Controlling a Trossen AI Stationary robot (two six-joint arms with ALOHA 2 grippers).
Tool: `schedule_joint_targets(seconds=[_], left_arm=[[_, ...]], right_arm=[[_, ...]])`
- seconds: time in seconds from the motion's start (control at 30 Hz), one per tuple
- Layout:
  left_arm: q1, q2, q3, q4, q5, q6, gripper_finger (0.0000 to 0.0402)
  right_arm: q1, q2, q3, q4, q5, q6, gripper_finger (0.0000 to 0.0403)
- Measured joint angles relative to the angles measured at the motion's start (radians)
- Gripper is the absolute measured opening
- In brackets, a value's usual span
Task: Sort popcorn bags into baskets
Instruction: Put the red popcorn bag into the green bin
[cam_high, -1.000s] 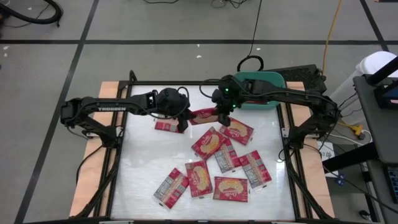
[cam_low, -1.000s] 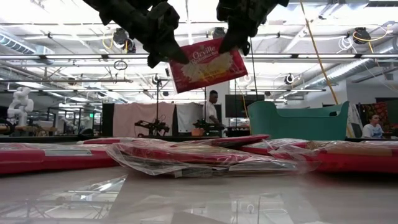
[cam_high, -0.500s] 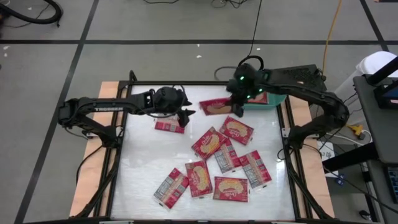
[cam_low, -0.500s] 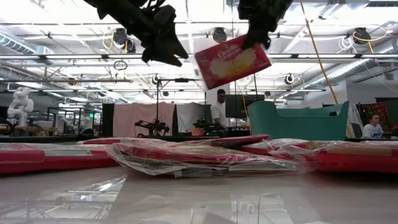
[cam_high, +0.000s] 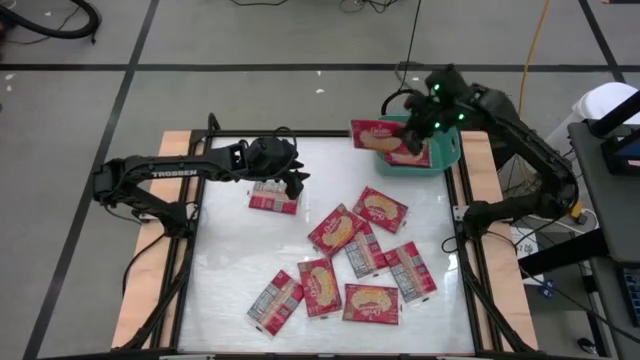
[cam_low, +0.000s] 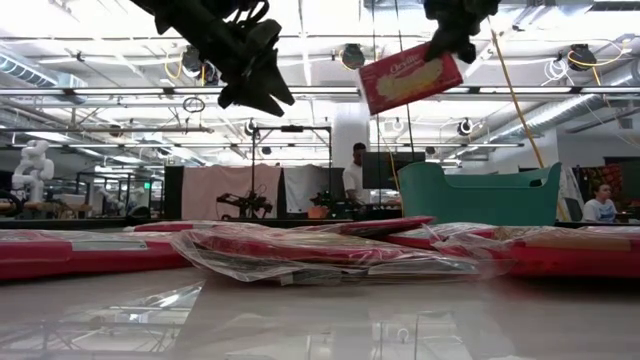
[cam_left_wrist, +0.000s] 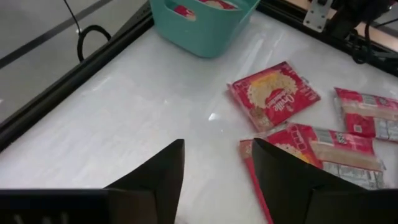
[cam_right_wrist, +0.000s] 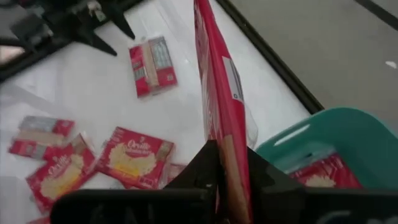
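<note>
My right hand (cam_high: 412, 140) is clamped on a flat, glossy red popcorn bag (cam_high: 376, 134), lifted over the teal plastic basket (cam_high: 447, 152) at the table's far right corner. My left hand (cam_high: 296, 183) hangs empty, fingers parted. Crinkly packets (cam_high: 338, 228) litter the shiny white table (cam_high: 230, 250); a workshop sits beyond.

Red popcorn bags (cam_high: 345, 228) with yellow-tan popcorn pictures and white lettering, some showing grey-white printed backs, teal-green basket (cam_high: 446, 152) at far right, glossy white desk (cam_high: 230, 260) with tan wooden edges, black arms
</note>
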Motion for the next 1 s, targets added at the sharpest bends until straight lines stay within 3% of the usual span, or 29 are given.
schedule_joint_targets(seconds=[0.13,0.57,1.0], left_arm=[[0.018,0.0,0.0,0.001,0.0,0.007,0.017],[0.082,0.0,0.0,-0.003,-0.001,0.012,0.0188],[0.114,0.0,0.0,-0.039,0.0,0.013,0.0207]], right_arm=[[-0.089,0.027,0.033,-0.042,-0.073,-0.031,0.0014],[-0.335,0.192,0.037,-0.19,-0.071,-0.079,0.0015],[-0.425,0.352,0.037,-0.225,-0.065,-0.147,0.0015]])
